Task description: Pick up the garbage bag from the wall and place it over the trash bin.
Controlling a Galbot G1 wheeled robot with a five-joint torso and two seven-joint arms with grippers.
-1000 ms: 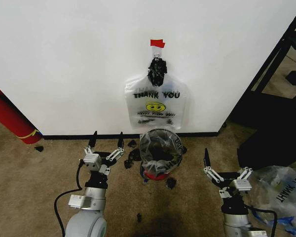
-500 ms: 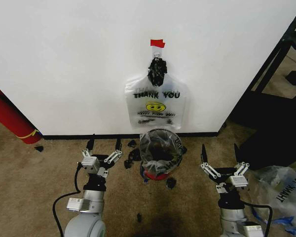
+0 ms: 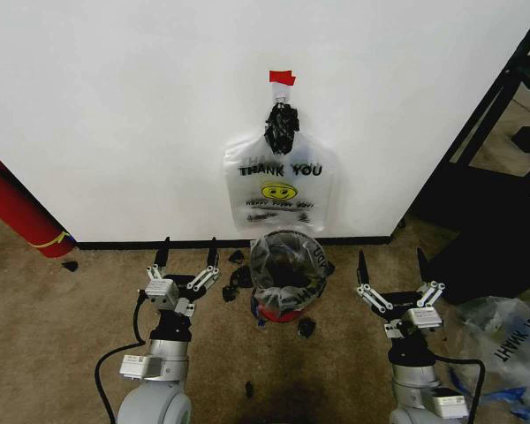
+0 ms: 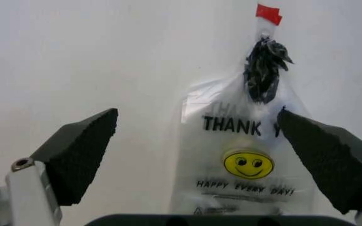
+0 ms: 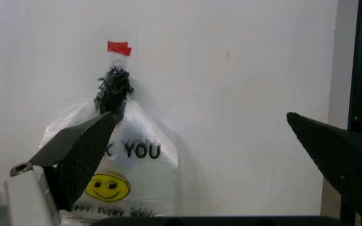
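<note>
Your bag (image 3: pixel 279 187) hangs flat on the wall (image 3: pixel 115 106), its handles bunched under red tape (image 3: pixel 281 78). Directly below, the bin (image 3: pixel 287 269) already holds a bag liner. Left gripper (image 3: pixel 187 254) and right gripper (image 3: pixel 389 265) flank it, both spread wide and empty-handed.

Left claw (image 3: pixel 187 253): two black tapered fingers on white linkage bars, silver-grey wrist block, black collar, light grey rounded arm housing below. Black cable loops from wrist down beside housing. Right claw (image 3: pixel 389 267): same build, black cable at side. Wrist views: black wedge-shaped finger pads (image 4: pixel 80 160), white metal bracket, one silver screw head.
</note>
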